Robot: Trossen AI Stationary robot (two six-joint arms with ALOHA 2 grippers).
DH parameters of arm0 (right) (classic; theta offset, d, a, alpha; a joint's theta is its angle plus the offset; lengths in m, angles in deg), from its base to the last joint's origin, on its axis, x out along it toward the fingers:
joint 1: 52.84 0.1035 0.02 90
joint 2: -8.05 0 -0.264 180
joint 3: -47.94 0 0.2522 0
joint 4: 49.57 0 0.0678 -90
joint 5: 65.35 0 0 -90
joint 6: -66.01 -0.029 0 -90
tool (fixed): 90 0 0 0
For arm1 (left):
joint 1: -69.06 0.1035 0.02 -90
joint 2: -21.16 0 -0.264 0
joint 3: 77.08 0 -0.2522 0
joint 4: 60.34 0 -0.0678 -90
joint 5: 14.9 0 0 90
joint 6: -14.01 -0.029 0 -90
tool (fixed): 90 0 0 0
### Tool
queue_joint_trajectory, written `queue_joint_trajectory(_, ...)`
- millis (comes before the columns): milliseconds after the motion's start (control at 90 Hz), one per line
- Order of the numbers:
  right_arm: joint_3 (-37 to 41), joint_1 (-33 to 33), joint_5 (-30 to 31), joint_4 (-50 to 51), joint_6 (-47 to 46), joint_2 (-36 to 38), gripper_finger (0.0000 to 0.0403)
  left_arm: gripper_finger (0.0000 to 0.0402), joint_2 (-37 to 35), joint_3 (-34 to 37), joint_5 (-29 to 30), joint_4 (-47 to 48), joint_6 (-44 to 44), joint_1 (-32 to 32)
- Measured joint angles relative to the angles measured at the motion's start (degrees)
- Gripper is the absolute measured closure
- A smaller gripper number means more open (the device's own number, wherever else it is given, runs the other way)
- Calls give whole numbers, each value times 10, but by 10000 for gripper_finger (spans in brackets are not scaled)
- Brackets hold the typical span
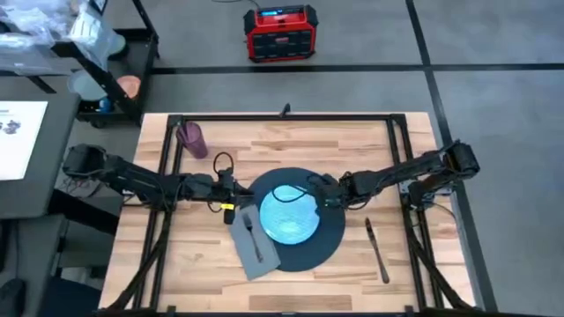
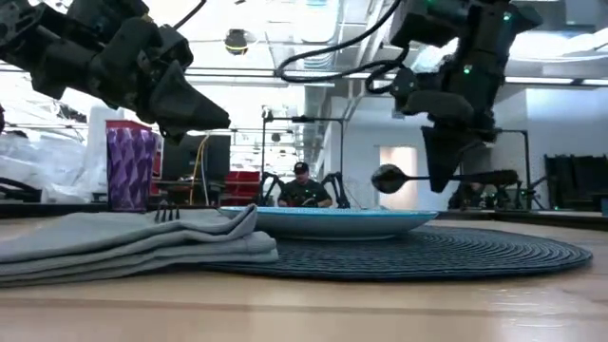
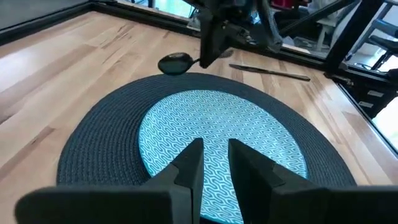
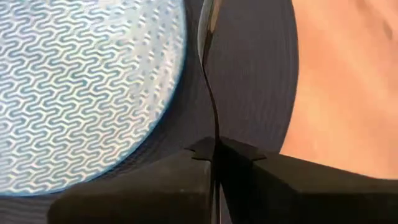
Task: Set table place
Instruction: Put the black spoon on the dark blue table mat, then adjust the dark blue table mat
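Note:
The round dark mat, the place [image 1: 328, 245], lies on the wood table [image 1: 414, 273] with a light blue plate [image 1: 289, 216] on it. A grey napkin [image 1: 254, 242] carrying a fork [image 1: 254, 236] overlaps the mat's left edge. My right gripper [image 2: 439, 180] hangs over the mat's far right part, beside the plate, shut on a dark spoon [image 2: 388, 178]. My left gripper [image 3: 214, 167] hovers over the mat's left side, above the napkin's far end. It faces the plate [image 3: 217, 134], open by a narrow gap with nothing in it. My right gripper pinches the spoon's handle [image 4: 215, 134] between its two fingers; the handle shows edge-on between them. The fingers point down from above and lie across the handle. The spoon hangs about level, clear of the mat, its bowl [image 3: 176, 63] over the mat.
A knife [image 1: 377, 251] lies on the wood right of the mat. A purple cup [image 1: 192, 139] stands at the far left of the table. The black rail frame [image 1: 282, 117] runs along the table's edges. Bare wood shows near the front edge.

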Motion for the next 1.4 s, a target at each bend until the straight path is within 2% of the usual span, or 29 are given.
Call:
queue_joint_trajectory(244, 0, 29, 2, 46, -163, -3, 403, 345, 0, 0, 0, 3, 7, 0)
queue_joint_trajectory(433, 0, 43, -5, 37, -222, -42, 403, 345, 0, 0, 0, 4, 9, 0)
queue_joint_trajectory(544, 0, 47, -20, 31, -222, -83, 403, 345, 0, 0, 0, 12, 19, 0)
queue_joint_trajectory(722, -2, 52, -9, 8, -193, -114, 403, 345, 0, 0, 0, 40, 39, -5)
queue_joint_trajectory(867, 0, 63, 21, -40, -157, -101, 400, 345, 0, 0, 0, 44, 53, -11)
queue_joint_trajectory(1211, 1, 60, 22, -89, -116, -73, 344, 345, 0, 0, 2, 42, 65, -16)
queue_joint_trajectory(1400, 1, 61, 29, -93, -100, -73, 337, 345, 0, 0, 2, 43, 69, -16)
